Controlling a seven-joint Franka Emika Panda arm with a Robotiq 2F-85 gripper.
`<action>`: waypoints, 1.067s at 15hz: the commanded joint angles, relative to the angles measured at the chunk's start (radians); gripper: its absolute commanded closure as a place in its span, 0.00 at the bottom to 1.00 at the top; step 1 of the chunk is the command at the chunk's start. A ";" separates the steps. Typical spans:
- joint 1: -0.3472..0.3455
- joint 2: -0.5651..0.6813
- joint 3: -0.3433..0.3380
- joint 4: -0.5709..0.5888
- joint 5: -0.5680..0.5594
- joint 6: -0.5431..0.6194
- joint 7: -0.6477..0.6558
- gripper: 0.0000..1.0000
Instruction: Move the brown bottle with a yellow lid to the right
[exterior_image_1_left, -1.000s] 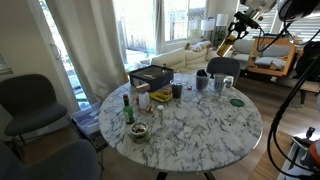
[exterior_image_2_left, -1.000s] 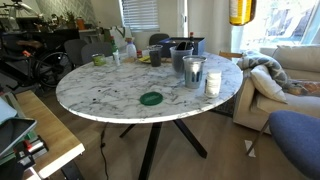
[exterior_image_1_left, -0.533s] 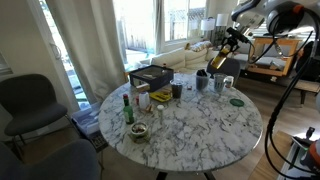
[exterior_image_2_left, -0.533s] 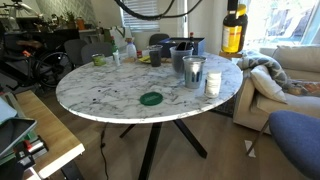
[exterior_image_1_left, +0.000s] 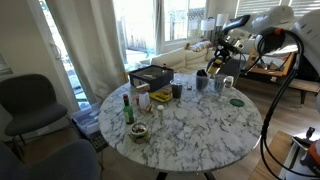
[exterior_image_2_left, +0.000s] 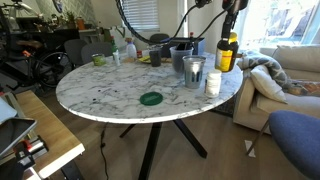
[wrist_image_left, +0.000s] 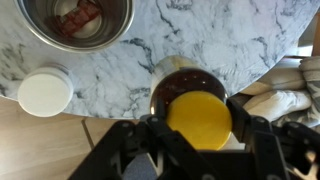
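The brown bottle with a yellow lid (exterior_image_2_left: 227, 56) hangs tilted from my gripper, a little above the marble table's (exterior_image_2_left: 110, 95) edge. It also shows in an exterior view (exterior_image_1_left: 213, 63). My gripper (exterior_image_2_left: 230, 30) comes down from above and is shut on its top. In the wrist view the yellow lid (wrist_image_left: 198, 120) sits between the two black fingers (wrist_image_left: 198, 132), with the amber body (wrist_image_left: 180, 85) below over the table's rim.
A metal cup (wrist_image_left: 75, 20) and a small white lidded container stand close to the bottle. A glass (exterior_image_2_left: 192, 72), a dark mug (exterior_image_2_left: 155, 51), a green coaster (exterior_image_2_left: 151, 98), a black box (exterior_image_1_left: 150, 75) and a slim green bottle (exterior_image_1_left: 127, 108) stand on the table. A sofa (exterior_image_2_left: 290, 75) lies beyond the edge.
My gripper has come down with the bottle from high above the table to a little above the table's edge beside the metal cup.
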 joint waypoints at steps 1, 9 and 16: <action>0.008 0.054 -0.032 0.127 -0.052 -0.083 0.108 0.63; 0.003 0.071 0.047 0.171 -0.267 -0.107 0.242 0.63; 0.005 0.106 0.062 0.227 -0.326 -0.181 0.298 0.63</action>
